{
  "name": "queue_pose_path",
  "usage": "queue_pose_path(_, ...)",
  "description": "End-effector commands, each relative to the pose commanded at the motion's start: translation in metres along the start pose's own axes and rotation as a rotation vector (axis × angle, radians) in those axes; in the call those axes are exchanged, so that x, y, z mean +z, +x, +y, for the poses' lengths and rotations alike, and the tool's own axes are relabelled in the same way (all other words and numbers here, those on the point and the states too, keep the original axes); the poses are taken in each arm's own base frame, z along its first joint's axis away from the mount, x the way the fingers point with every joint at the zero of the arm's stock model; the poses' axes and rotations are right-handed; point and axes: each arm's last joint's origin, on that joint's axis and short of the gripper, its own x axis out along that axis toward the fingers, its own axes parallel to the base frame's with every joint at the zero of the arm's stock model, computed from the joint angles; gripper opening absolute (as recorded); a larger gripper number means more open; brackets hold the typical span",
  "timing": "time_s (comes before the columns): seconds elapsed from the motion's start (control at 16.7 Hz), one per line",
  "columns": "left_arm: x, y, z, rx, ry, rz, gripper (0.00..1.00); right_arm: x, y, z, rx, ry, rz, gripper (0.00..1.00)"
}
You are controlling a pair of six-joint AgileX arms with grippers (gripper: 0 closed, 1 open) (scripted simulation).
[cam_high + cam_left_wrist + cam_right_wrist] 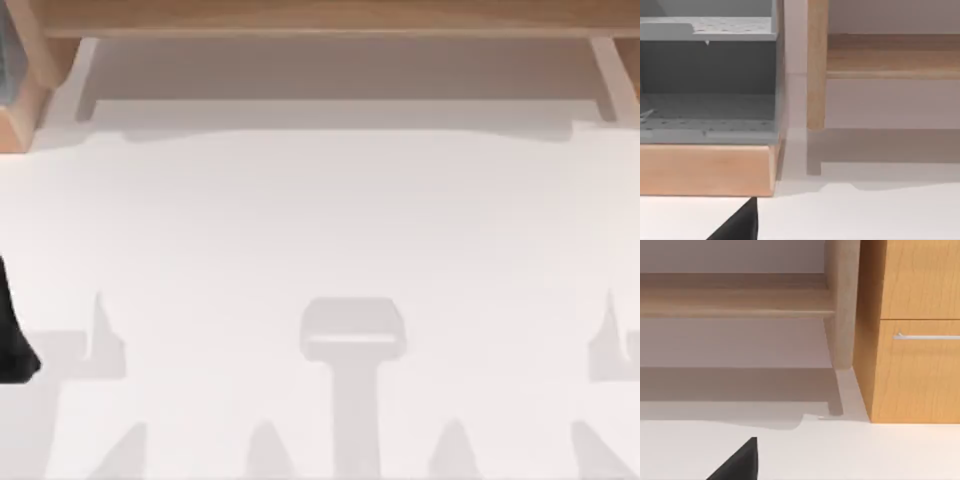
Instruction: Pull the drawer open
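Observation:
The drawer (920,372) is a light wooden front in a wooden cabinet, seen in the right wrist view. A thin silver bar handle (927,336) runs across its upper part. The front sits flush with the cabinet side. A black part of my right gripper (740,462) shows low over the white table, well short of the cabinet and off to one side of the handle. My left arm (12,335) is a dark shape at the table's left edge, and a black part of my left gripper (737,225) hangs above the table.
A wooden shelf (320,15) on pale posts (840,305) spans the back of the white table (320,250). A grey open unit (707,80) on a wooden base (705,170) stands at the back left, ahead of the left gripper.

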Motion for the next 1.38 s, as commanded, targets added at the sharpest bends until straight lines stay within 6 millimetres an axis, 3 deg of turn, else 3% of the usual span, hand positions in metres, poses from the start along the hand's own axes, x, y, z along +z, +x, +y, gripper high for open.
queue_pose_path(0.18,0.0,0.0,0.0,0.0,0.0,0.0,1.0,0.003,0.0,-0.001,0.0,0.0,-0.007,1.0)
queue_pose_path(0.48,0.0,0.0,0.0,0.0,0.0,0.0,1.0,0.035,0.011,-0.01,-0.004,-0.004,-0.039,1.0)
queue_pose_path(0.9,0.0,0.0,0.0,0.0,0.0,0.0,1.0,0.073,0.067,-0.052,-0.008,-0.001,-0.01,1.0)
queue_pose_path(1.14,0.0,0.0,0.0,0.0,0.0,0.0,1.0,0.076,0.095,-0.083,-0.004,0.002,0.002,1.0)
queue_pose_path(1.38,0.0,0.0,0.0,0.0,0.0,0.0,1.0,0.076,0.106,-0.097,0.0,0.0,0.0,1.0)
